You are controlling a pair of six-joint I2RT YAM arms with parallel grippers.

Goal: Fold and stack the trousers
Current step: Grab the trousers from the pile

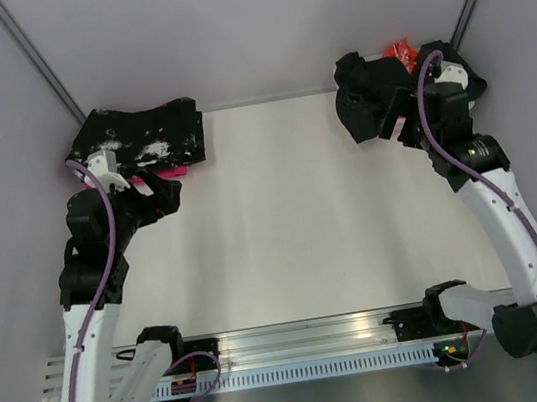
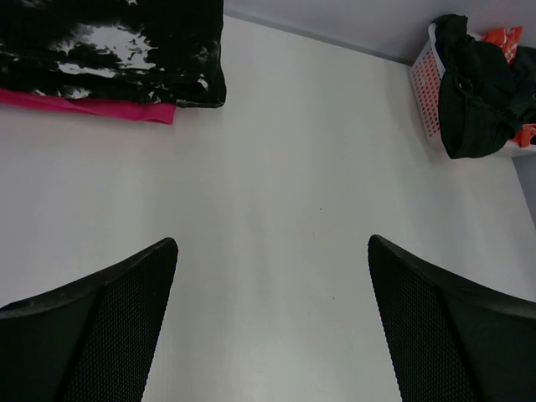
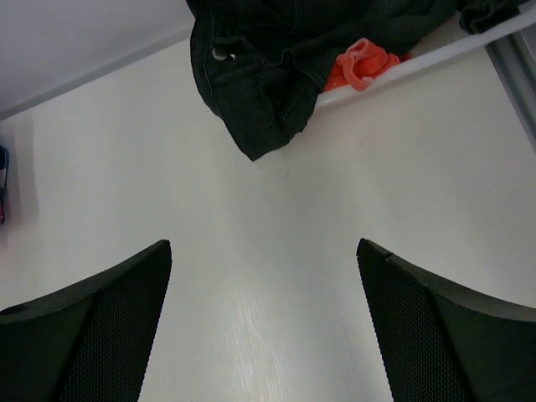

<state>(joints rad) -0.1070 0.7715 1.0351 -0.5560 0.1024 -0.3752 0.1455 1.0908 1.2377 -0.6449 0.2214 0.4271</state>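
The left tool (image 2: 272, 243) gapes wide and empty above the tabletop (image 2: 318, 167), near a folded speckled cloth (image 2: 117, 42) lying on a pink cloth (image 2: 84, 107). The right tool (image 3: 264, 244) is equally wide and empty, close to the black trousers (image 3: 260, 75), which spill over the rim of a white basket (image 2: 423, 84) in the far right corner.

The broad middle of the white table (image 1: 293, 228) gives open passage from the near rail (image 1: 310, 341) to the far wall. In the far left corner a folded black cloth speckled with white (image 1: 143, 139) lies on a pink cloth (image 1: 175, 171), just beyond the left gripper (image 2: 272, 243), whose jaws stand wide apart over bare tabletop. At the far right a white basket (image 2: 425, 84) blocks the corner, the trousers (image 3: 268, 75) hanging over its rim beside an orange-red cloth (image 3: 360, 65). The right gripper (image 3: 264, 244), jaws spread, has bare surface beneath it.
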